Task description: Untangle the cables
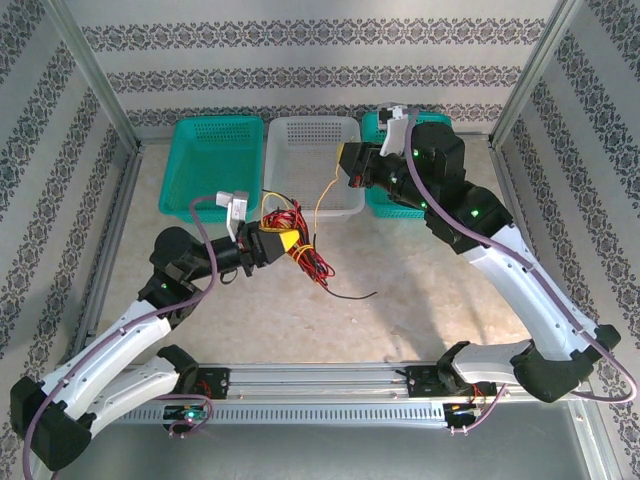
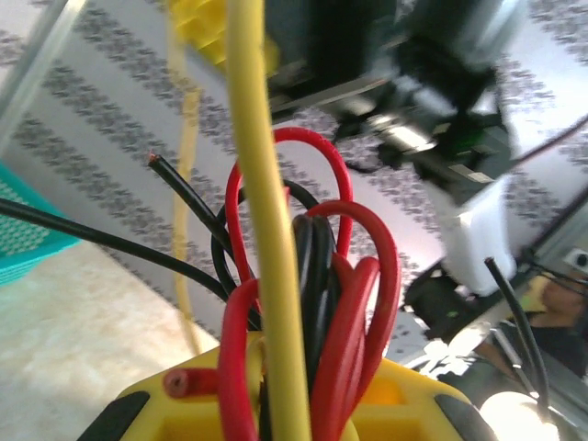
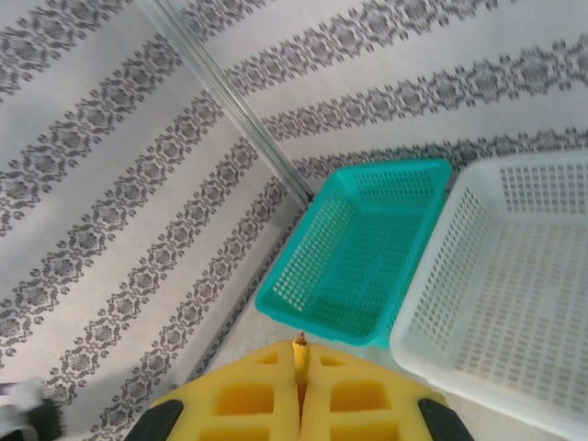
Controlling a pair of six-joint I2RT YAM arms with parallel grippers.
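the cables point(image 1: 305, 252), likely light and limp, bunch over the table point(image 1: 400, 320) middle, clamped by the left gripper point(image 1: 283, 243); the right gripper point(image 1: 345, 165) pinches the yellow wire point(image 1: 320, 200) at its free end, probably the surest hold.

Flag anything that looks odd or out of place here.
The red and black clump is knotted in loops and clamped in the left tool. One yellow cable runs from it up to the right tool, shut on its tip by the white basket. A black strand trails loose above the tabletop.
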